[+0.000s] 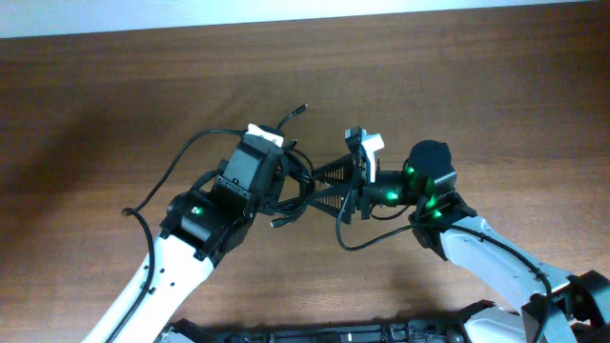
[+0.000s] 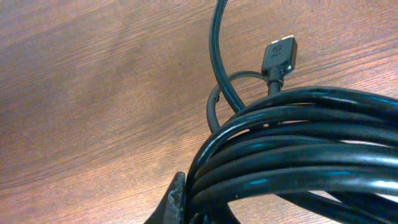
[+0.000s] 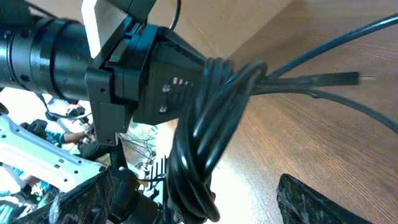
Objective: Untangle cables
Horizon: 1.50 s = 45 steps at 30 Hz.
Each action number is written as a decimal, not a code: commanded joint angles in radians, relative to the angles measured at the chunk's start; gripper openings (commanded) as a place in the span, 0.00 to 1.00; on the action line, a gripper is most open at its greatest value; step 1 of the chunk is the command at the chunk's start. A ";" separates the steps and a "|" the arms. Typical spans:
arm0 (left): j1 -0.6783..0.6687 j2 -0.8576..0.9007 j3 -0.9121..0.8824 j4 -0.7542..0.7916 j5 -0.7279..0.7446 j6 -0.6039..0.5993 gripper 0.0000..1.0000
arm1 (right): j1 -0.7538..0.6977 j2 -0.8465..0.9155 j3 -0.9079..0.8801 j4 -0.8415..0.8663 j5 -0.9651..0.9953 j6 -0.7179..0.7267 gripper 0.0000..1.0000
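Overhead view, centre of frame: the cables (image 1: 299, 177) form one tight coil between the left gripper (image 1: 284, 183) and the right gripper (image 1: 331, 188), with loose strands trailing to the upper centre of the wooden table (image 1: 143, 86).

Left wrist view: the coil fills the lower right, and a plug (image 2: 283, 53) stands free at upper right. Only one finger (image 2: 177, 200) shows, but this gripper is closed on the coil.

Right wrist view: the right gripper's jaws stand wide apart around the hanging coil.

Advice: pinch a single outer strand, not the whole coil, then draw it away slowly while the other arm anchors the coil.
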 commanded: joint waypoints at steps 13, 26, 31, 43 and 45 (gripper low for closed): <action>0.114 -0.111 0.076 0.011 0.059 -0.115 0.99 | 0.091 0.014 0.002 0.006 0.195 -0.053 0.04; 0.304 -0.079 -0.146 0.006 0.540 -0.719 0.94 | 0.092 0.014 0.002 0.047 0.227 -0.001 0.04; 0.303 0.108 -0.146 0.119 0.663 -0.718 0.50 | 0.092 0.014 0.002 0.066 0.224 0.076 0.04; 0.417 -0.045 -0.145 0.158 0.419 -0.159 0.00 | 0.055 0.013 0.002 0.017 0.195 -0.069 0.99; 0.417 -0.047 -0.145 0.163 0.417 -0.159 0.00 | 0.013 0.013 0.002 0.248 0.084 -0.069 0.96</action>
